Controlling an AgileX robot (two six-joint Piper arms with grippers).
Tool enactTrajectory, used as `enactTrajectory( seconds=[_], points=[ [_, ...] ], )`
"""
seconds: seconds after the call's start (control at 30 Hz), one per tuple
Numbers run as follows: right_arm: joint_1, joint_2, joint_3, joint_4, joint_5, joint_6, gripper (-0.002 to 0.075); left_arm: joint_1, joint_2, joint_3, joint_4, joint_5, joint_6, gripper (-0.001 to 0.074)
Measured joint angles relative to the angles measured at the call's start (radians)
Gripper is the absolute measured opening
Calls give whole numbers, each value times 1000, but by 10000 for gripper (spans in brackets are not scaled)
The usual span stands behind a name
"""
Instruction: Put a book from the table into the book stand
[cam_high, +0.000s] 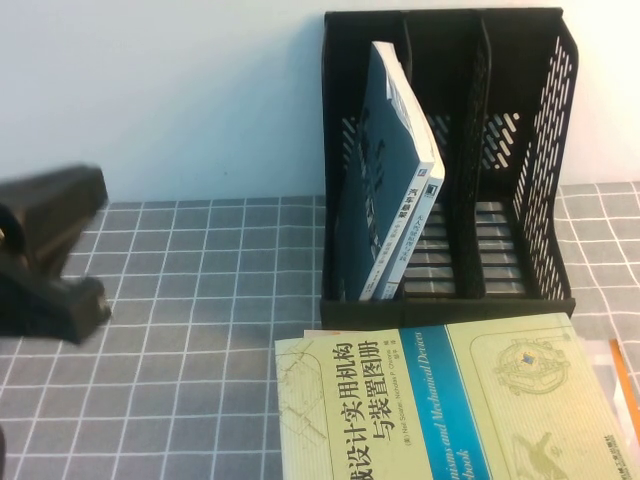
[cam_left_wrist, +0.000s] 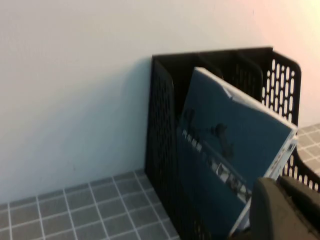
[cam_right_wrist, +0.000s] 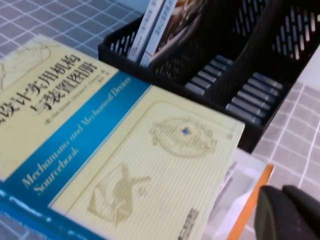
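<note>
**Book leaning in the stand's left compartment**

You see the book (cam_high: 392, 175) tilted inside the leftmost compartment of the book stand (cam_high: 540, 160), teal back cover facing out. Your left claw (cam_high: 45, 255) hangs well left of the stand above the counter (cam_high: 190, 280); your right claw (cam_right_wrist: 290, 212) hovers off to the right of the yellow-green book (cam_high: 430, 410). You cannot tell either claw's state.

Matt black plastic book stand (cam_high: 520, 180); glossy paper book (cam_high: 385, 170); grey cloth table (cam_high: 190, 300).
</note>
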Motion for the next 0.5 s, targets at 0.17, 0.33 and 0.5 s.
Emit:
enactTrajectory(
  seconds=[0.17, 0.33, 0.5],
  points=[
    [0, -48, 136, 45, -30, 3, -2, 0, -5, 61, 2, -11, 0, -1],
    [0, -48, 208, 69, -36, 3, -2, 0, -5, 66, 7, -17, -3, -1],
    [0, -48, 249, 75, -26, 3, -2, 0, -5, 66, 7, -17, -3, -2]
  ],
)
